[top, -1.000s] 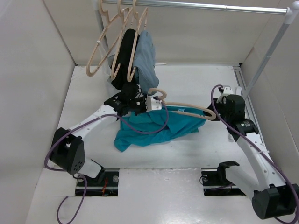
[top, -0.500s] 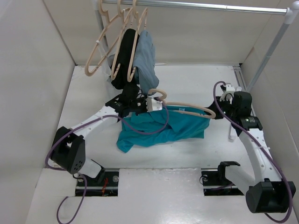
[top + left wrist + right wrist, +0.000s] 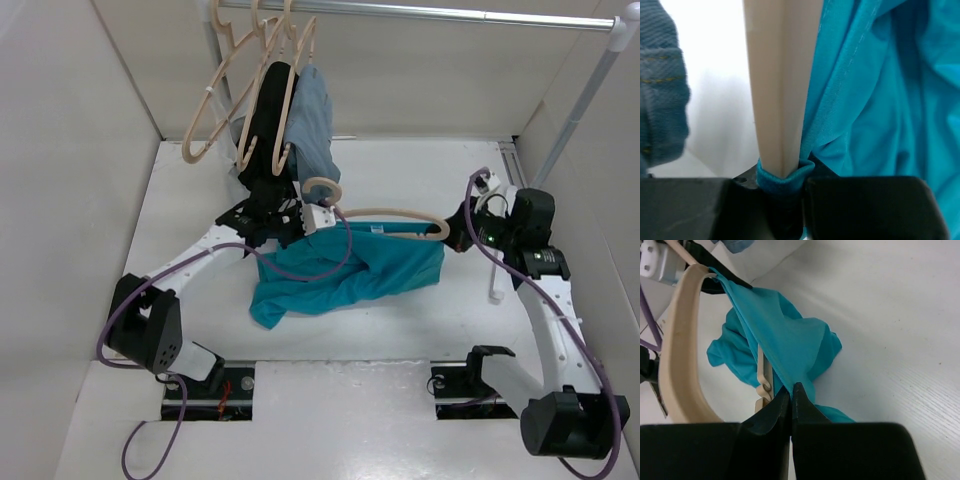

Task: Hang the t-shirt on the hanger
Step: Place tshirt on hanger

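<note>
My right gripper (image 3: 458,228) now sits farther from the hanger's (image 3: 390,213) hook than a second ago, and the hanger rides higher, with the shirt (image 3: 350,272) stretched beneath it. I judge I'm mid-threading, and next the cloth must be drawn over the hanger's far tip. My left gripper (image 3: 318,216) clamps the hanger beside its hook, trapping a shirt fold. The right pinches shirt cloth just short of that tip.

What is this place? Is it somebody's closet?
Probably not a closet: it looks like a robot test booth. A left arm and right arm are bolted to a white table, white walls box it in, and a metal rail holds hangers and clothes.
</note>
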